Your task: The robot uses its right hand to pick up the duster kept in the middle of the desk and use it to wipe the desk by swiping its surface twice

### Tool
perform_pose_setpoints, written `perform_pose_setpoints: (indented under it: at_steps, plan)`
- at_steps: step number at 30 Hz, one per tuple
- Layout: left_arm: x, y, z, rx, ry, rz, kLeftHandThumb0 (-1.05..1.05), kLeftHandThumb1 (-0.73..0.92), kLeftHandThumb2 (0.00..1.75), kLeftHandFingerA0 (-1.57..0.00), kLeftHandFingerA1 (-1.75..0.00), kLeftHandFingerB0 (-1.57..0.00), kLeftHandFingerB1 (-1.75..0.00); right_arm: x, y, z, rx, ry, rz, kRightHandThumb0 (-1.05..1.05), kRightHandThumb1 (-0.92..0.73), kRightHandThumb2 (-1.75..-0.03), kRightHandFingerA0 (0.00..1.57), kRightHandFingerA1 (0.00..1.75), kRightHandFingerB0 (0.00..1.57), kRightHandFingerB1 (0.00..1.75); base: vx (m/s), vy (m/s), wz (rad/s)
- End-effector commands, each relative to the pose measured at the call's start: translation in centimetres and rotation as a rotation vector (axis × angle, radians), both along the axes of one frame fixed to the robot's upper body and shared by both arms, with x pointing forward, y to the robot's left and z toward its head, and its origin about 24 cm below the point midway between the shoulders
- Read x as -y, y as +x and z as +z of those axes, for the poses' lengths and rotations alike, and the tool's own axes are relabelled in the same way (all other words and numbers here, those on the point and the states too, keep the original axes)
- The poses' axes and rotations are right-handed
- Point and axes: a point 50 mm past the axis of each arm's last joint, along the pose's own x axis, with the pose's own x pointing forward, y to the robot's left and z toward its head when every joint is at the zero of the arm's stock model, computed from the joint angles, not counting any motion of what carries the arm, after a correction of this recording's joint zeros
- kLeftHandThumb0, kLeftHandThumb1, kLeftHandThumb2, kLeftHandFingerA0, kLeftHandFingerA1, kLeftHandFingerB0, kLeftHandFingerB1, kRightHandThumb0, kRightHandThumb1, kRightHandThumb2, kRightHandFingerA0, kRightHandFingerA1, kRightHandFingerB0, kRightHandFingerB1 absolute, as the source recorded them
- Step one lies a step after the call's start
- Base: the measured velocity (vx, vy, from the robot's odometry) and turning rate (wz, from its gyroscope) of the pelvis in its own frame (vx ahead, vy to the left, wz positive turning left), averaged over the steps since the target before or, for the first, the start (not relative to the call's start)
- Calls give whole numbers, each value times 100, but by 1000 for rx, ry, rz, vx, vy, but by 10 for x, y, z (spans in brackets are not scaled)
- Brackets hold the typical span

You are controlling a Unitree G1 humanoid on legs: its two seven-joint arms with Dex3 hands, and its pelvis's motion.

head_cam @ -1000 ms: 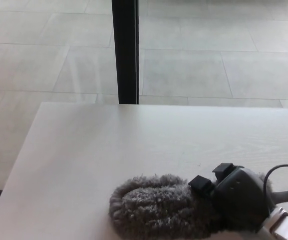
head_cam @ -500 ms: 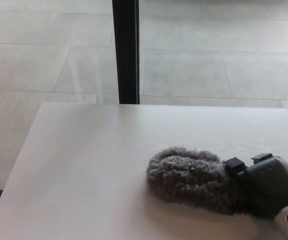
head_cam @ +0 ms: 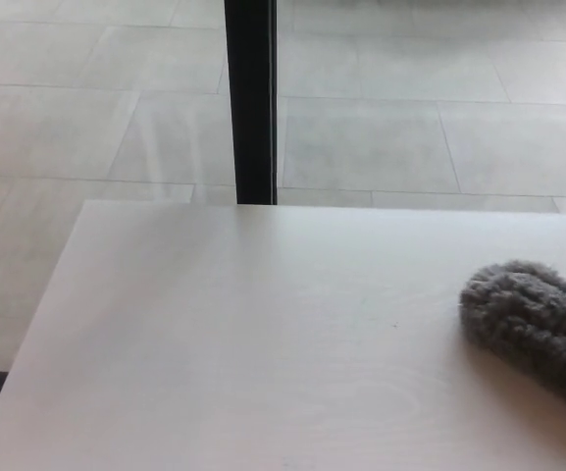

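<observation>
Single head view: camera looks down and forward over the pale desk [head_cam: 233, 334]; tiled floor [head_cam: 410, 137] and dark post [head_cam: 251, 98] lie beyond the far edge.

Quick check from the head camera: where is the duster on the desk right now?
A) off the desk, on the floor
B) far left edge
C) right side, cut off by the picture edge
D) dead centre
C: the grey fluffy duster lies on the desk at the right, running out of frame.
</observation>
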Motion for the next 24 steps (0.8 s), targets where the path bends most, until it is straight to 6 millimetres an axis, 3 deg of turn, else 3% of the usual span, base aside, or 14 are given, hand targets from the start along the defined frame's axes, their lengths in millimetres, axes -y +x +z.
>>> perform_pose_setpoints:
  at_steps: [1,4,9,12,13,14,15,16,17,18,20,21,23,24]
  plan:
    - [-6,0,8,71,19,-5,-51,69,60,-59,-56,-57,-48,92,-74,-8,-277,63,-612,-42,-65,-58,76,174,65,90,0,0,0]
    - [-8,-2,9,65,31,-6,-52,70,61,-59,-54,-57,-47,91,-65,-2,-208,106,-604,-44,-59,-58,76,159,78,70,0,0,0]
    - [-8,-1,8,67,19,20,-45,71,61,-64,-56,-60,-48,79,-49,2,-152,158,-562,-40,-60,-58,80,167,71,78,0,0,0]
    - [-6,0,7,58,28,11,-46,72,61,-64,-56,-62,-48,61,-29,4,-98,200,-484,-36,-59,-59,83,167,73,68,0,0,0]
    - [-6,1,7,55,33,3,-46,72,61,-64,-55,-61,-48,55,-24,5,-91,204,-455,-32,-60,-58,85,166,74,71,0,0,0]
    - [-7,1,8,63,29,-2,-45,73,62,-63,-55,-61,-48,47,-17,6,-93,181,-404,-39,-47,-70,99,151,72,78,0,0,0]
    - [-7,1,8,57,38,-8,-45,73,62,-64,-54,-60,-47,41,-12,7,-72,183,-376,-32,-63,-61,86,168,76,102,0,0,0]
    - [-7,2,8,71,26,21,-46,69,61,-64,-55,-58,-48,27,1,9,-76,198,-338,-34,-68,-60,84,165,71,109,0,0,0]
    - [-8,2,9,81,27,26,-46,69,61,-65,-57,-59,-50,19,8,10,-71,212,-309,-33,-62,-61,82,161,75,78,0,0,0]
    - [-9,2,10,75,36,18,-46,71,61,-65,-56,-62,-49,11,13,11,-69,210,-286,-34,-63,-59,84,158,74,70,0,0,0]
    - [-9,2,10,65,56,3,-48,70,61,-67,-56,-62,-49,-1,21,13,-54,205,-252,-38,-63,-59,85,161,76,84,0,0,0]
    - [-9,1,10,63,53,5,-47,72,61,-65,-55,-61,-48,-10,25,13,-41,215,-223,-37,-64,-59,84,168,73,106,0,0,0]
    - [-9,0,10,64,41,14,-48,70,61,-65,-57,-62,-49,-33,36,11,-56,232,-183,-37,-66,-59,86,165,80,90,0,0,0]
    - [-9,0,9,63,43,15,-48,71,61,-66,-56,-62,-49,-48,41,10,-50,211,-148,-37,-70,-64,86,170,78,107,0,0,0]
